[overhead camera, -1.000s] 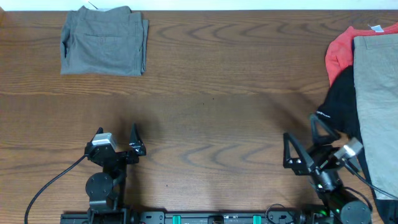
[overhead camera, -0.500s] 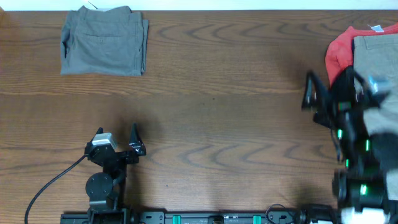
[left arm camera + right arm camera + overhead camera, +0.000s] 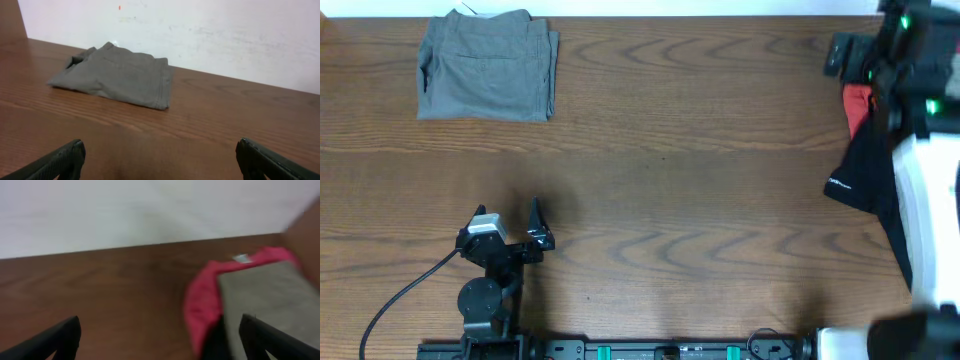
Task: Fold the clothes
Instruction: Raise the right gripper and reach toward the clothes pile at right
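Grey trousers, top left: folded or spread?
Folded. The grey trousers lie as a compact rectangle, layered edges showing in the left wrist view.

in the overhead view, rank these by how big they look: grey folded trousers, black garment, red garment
1. grey folded trousers
2. black garment, partly covered
3. red garment, only a small patch shows

A: What's your pose looking like right now?
B: Your left gripper [image 3: 507,210] is tucked back low, jaws wide. Your right gripper [image 3: 160,332] is stretched far forward, blurry from overhead, jaws wide too.
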Controlling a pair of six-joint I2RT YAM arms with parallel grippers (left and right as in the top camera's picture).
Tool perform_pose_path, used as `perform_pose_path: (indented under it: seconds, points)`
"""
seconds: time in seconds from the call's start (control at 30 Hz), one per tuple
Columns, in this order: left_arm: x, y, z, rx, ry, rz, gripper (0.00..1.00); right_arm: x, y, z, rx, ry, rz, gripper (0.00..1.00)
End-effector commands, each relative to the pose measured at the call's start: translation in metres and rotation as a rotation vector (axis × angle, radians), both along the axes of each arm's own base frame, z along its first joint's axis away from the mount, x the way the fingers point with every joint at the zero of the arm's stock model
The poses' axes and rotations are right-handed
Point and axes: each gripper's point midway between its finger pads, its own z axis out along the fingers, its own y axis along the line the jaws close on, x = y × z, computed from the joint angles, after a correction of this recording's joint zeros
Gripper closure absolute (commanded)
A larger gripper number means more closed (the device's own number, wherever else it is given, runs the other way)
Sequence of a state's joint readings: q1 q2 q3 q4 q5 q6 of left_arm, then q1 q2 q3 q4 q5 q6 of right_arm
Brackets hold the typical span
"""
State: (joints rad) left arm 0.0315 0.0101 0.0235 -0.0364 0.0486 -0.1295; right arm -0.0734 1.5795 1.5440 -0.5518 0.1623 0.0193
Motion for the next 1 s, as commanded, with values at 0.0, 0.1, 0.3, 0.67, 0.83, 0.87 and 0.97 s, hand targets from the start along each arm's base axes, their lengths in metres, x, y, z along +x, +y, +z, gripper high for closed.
perform_pose_path:
  seconds: [0.0, 0.1, 0.3, 0.67, 0.83, 0.87, 0.97]
  points:
    - [-0.001, 0.002, -0.015, 0.014, 0.044, 0.012, 0.02, 0.004, -0.06, 0.0, -0.184, 0.044, -0.229, 0.01]
    - [-0.001, 0.002, -0.016, 0.014, 0.045, 0.012, 0.02, 0.01, -0.08, -0.012, -0.225, 0.056, -0.298, 0.01]
    - [-0.001, 0.002, -0.016, 0.014, 0.045, 0.012, 0.02, 0.026, -0.109, -0.063, -0.411, 0.24, -0.227, 0.01]
    - [-0.001, 0.002, -0.016, 0.014, 0.045, 0.012, 0.02, 0.022, -0.173, -0.173, -0.616, 0.55, -0.347, 0.01]
    - [-0.001, 0.002, -0.016, 0.014, 0.045, 0.012, 0.02, 0.019, -0.185, -0.206, -0.638, 0.623, -0.351, 0.02]
    - [-0.001, 0.002, -0.016, 0.014, 0.045, 0.012, 0.02, 0.018, -0.189, -0.214, -0.64, 0.636, -0.353, 0.02]
    - [-0.001, 0.002, -0.016, 0.014, 0.045, 0.012, 0.02, 0.016, -0.198, -0.228, -0.64, 0.649, -0.369, 0.02]
